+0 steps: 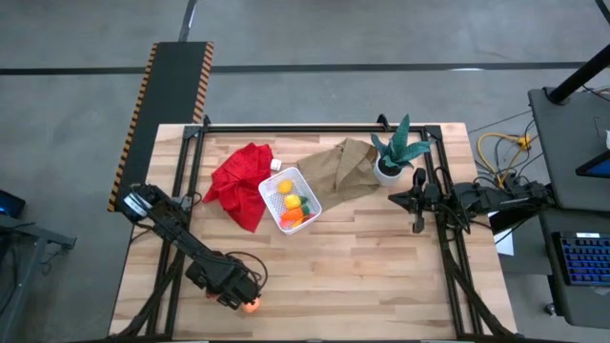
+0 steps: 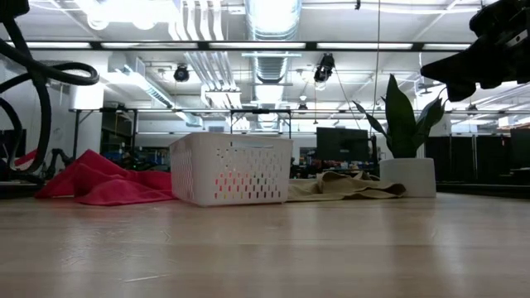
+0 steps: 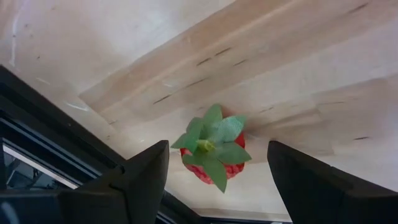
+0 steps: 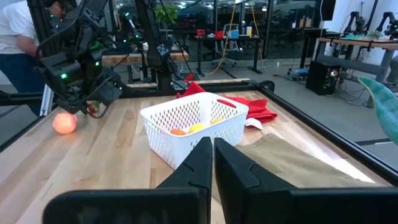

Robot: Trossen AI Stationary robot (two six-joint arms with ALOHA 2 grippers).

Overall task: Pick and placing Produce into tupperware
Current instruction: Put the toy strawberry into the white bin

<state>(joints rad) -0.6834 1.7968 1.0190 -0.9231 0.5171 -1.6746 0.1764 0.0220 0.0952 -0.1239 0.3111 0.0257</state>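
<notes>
Produce: a red berry point(image 3: 214, 155) lies on the worktop point(image 1: 381, 276) near its front edge, between the left hand's point(image 1: 236, 297) wide-spread fingers point(image 3: 146, 177). Right hand point(image 1: 416, 202), fingers pressed together, waits beside the plant point(image 1: 398, 152).

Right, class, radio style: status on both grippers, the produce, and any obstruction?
Left gripper open, straddling strawberry near table's front edge. Right gripper shut, waiting at right side. Basket already holds produce. Nothing blocking.
</notes>
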